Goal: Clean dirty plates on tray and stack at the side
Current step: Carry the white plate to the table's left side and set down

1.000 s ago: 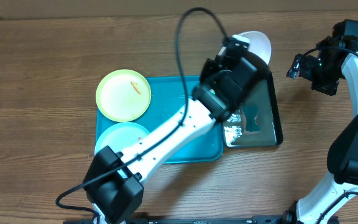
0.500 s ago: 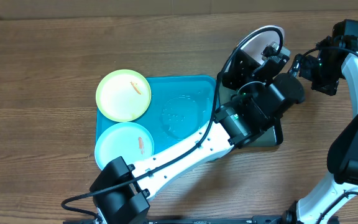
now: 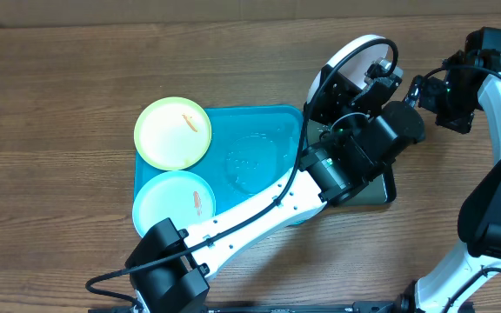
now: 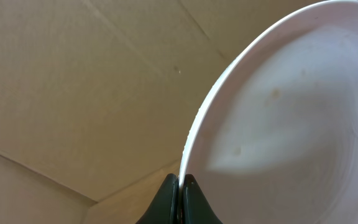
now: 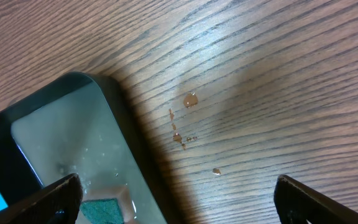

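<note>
Though the left arm (image 3: 259,204) hides most of the black tray (image 3: 388,185), the left gripper (image 4: 180,198) clamps the white plate (image 3: 352,54) by its rim, on edge near the worktop's far edge, beside the turquoise tray (image 3: 268,122); right gripper (image 5: 179,199) gapes, empty. Pose near-unchanged from 0.5 s ago.

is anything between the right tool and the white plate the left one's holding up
Yes. In the overhead view the left tool, shut on the white plate at its rim, and its black wrist housing sit on the plate's right, toward the open right tool. Nothing else shows between them.
</note>
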Robot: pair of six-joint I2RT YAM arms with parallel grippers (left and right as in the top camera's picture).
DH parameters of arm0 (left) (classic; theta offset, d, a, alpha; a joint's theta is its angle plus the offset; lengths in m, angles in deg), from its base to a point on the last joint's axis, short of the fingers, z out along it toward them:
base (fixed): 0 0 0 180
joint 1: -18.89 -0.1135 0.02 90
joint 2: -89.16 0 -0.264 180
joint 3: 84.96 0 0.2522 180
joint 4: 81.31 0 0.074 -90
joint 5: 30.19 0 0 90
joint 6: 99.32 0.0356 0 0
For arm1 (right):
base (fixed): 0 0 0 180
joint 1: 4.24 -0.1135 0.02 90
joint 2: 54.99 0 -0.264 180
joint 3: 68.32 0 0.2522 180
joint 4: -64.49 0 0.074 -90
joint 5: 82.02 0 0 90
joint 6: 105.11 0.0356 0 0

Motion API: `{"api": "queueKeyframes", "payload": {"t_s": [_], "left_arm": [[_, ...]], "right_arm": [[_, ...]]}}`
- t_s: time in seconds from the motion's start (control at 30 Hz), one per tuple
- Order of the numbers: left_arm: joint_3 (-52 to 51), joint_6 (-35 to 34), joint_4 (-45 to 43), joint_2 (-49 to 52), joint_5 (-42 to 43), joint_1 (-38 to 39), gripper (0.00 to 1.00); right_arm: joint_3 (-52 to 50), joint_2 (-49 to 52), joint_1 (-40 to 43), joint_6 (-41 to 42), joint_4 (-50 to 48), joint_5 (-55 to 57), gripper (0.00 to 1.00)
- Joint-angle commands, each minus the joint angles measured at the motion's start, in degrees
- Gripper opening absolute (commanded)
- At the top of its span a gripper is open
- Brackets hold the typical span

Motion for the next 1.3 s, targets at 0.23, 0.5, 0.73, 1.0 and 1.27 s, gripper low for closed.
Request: {"api": "queueKeyframes", "payload": {"t_s": [0.23,0.5,0.73,1.0,1.27], "left_arm": [[1.31,-33.55,20.28,0.17,11.23,-3.78,0.04],[1.29,-49.86,29.79,0.17,66.9,-21.68,0.04],[1.29,-49.83,34.14,0.17,93.74,-42.66,0.04],[1.29,-48.06,46.88,0.17,94.79,-69.51,0.04],[1.27,-47.63,51.43,0.17,85.29,-88.7,0.04]], "right_arm": [[0.81,-0.79,0.22,0.22,-0.13,0.0,1.0],[0.81,-0.79,0.22,0.22,-0.15,0.0,1.0],[0.81,-0.79,0.22,0.22,-0.15,0.0,1.0],[0.81,-0.79,0.22,0.22,-0.15,0.0,1.0],[0.81,-0.79,0.22,0.22,-0.15,0.0,1.0]]}}
